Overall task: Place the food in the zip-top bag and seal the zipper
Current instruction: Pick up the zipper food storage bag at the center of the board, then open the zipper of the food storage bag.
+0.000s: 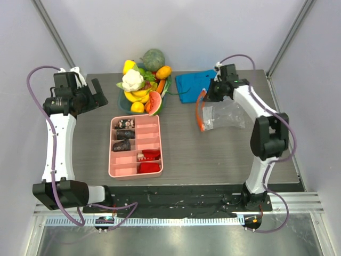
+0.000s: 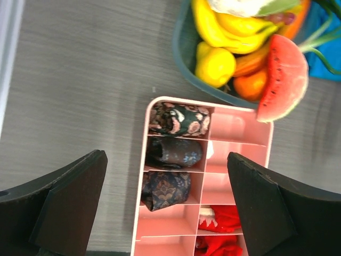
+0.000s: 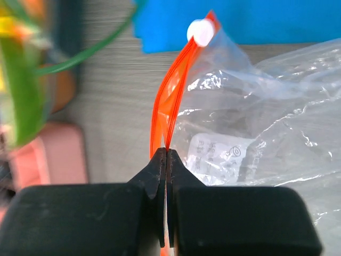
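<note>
Now my right pincer [image 3: 167, 160] clamps the orange-red zipper strip [image 3: 165, 106] of the clear crinkly plastic bag [image 3: 266, 133], lying right on the table [image 1: 213, 154]; my left pincer [image 2: 166, 184] stands apart. Next, I reckon: spread the mouth for the toy fruit [image 1: 139, 88].

no writing could be read. the only print showed in the right wrist view: a small white label [image 3: 216, 154] on or inside the clear zip-top bag [image 3: 277, 96], which of the two could not be told, just right of the orange-red zipper [image 3: 169, 106]. it carried a few short lines of grey lettering and a small round symbol toward its right end, all too blurred and creased to make out a word or number. in the top view the bag lay right of the middle of the desk [image 1: 213, 154], its print too small to see.
</note>
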`<act>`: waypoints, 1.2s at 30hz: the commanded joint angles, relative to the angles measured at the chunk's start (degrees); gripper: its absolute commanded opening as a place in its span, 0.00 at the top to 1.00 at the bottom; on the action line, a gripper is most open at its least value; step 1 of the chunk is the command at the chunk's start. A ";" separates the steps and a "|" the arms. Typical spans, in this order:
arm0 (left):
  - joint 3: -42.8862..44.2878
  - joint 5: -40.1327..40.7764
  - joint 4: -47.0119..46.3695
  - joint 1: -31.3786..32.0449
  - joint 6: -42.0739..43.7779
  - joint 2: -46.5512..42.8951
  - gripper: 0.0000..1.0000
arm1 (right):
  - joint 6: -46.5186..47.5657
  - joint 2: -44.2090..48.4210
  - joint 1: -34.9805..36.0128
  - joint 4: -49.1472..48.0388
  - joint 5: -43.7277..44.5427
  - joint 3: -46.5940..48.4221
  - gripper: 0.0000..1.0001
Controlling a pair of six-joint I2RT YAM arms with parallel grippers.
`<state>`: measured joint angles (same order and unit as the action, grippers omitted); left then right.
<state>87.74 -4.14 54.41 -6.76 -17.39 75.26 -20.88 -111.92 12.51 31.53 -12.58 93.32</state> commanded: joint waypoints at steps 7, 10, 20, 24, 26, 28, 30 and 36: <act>-2.13 -33.83 -13.44 4.19 2.89 -2.83 0.00 | 0.09 18.04 -6.71 -0.94 -29.96 -4.28 0.99; -2.49 -30.50 -15.91 15.23 4.11 -3.37 0.00 | -7.73 22.52 -6.36 -3.05 -29.96 -7.79 0.99; 1.90 -17.58 -18.38 42.59 2.45 6.98 0.16 | -18.58 33.52 0.66 -3.67 -25.39 -13.77 0.99; 4.01 -14.14 -18.73 47.18 1.83 10.78 0.20 | -17.53 35.62 2.51 -1.91 -24.69 -14.74 0.99; 4.10 -12.13 -20.04 47.72 0.52 11.74 0.23 | -16.82 36.15 2.87 -0.43 -24.16 -15.36 0.99; 4.80 -9.76 -20.22 47.72 0.07 13.24 0.28 | -15.68 36.77 3.57 0.37 -23.99 -16.06 0.99; 5.07 -9.22 -20.31 47.72 -0.02 14.38 0.38 | -14.37 37.12 3.92 1.87 -23.11 -16.32 0.99; 5.16 -11.40 -17.59 47.63 -1.94 15.70 1.00 | -3.66 36.16 3.92 10.30 -12.78 -15.01 0.99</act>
<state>90.67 -14.92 37.52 41.01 -17.30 91.11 -32.82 -76.77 16.10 36.07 -34.41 76.84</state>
